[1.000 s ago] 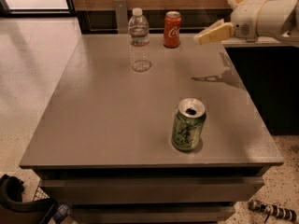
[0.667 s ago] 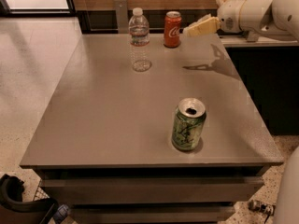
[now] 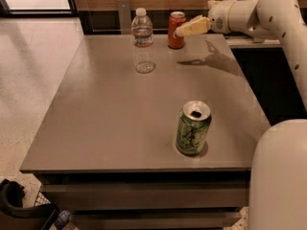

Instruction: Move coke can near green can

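Observation:
The coke can (image 3: pixel 175 29), red-orange with a silver top, stands upright at the far edge of the grey table (image 3: pixel 96 109). The green can (image 3: pixel 193 128) with pale lettering and an open mouth hole stands upright near the table's front right. My gripper (image 3: pixel 184 29) comes in from the right on a white arm (image 3: pixel 259 13). Its pale fingertips reach the coke can's right side, above the table.
A clear plastic water bottle (image 3: pixel 143 41) stands left of the coke can, a short gap apart. A grey post (image 3: pixel 123 14) rises behind the table's far edge. The arm's white base (image 3: pixel 280 176) fills the lower right. The floor lies to the left.
The gripper has moved left from the table's right edge to the coke can. Its shadow on the table has moved left too. The cans and bottle have not moved.

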Available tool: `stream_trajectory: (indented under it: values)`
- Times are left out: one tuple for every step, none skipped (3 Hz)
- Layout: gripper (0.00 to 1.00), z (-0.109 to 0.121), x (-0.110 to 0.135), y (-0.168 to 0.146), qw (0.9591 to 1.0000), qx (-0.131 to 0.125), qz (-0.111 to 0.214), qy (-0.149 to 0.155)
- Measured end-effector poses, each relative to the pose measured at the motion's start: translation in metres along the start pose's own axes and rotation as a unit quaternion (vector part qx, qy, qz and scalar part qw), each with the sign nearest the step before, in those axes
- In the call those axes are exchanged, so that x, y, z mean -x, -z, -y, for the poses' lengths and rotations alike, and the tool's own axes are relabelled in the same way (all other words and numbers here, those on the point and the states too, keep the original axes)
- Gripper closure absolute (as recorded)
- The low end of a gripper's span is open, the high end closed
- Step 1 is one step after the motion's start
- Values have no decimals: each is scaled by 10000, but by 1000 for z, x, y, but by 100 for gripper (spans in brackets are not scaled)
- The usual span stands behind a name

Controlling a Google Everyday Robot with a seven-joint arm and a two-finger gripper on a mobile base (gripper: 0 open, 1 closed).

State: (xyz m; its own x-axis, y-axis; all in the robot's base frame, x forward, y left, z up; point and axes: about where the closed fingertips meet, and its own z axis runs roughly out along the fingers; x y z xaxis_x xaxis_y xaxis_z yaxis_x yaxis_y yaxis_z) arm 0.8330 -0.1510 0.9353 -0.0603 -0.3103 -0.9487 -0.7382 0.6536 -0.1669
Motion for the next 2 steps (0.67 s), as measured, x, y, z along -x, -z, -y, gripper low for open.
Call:
stream_trajectory:
  values:
    - [0, 3, -4, -27, 9991, 67, 267, -330]
    - [0, 6, -5, -45, 9972, 97, 552, -501]
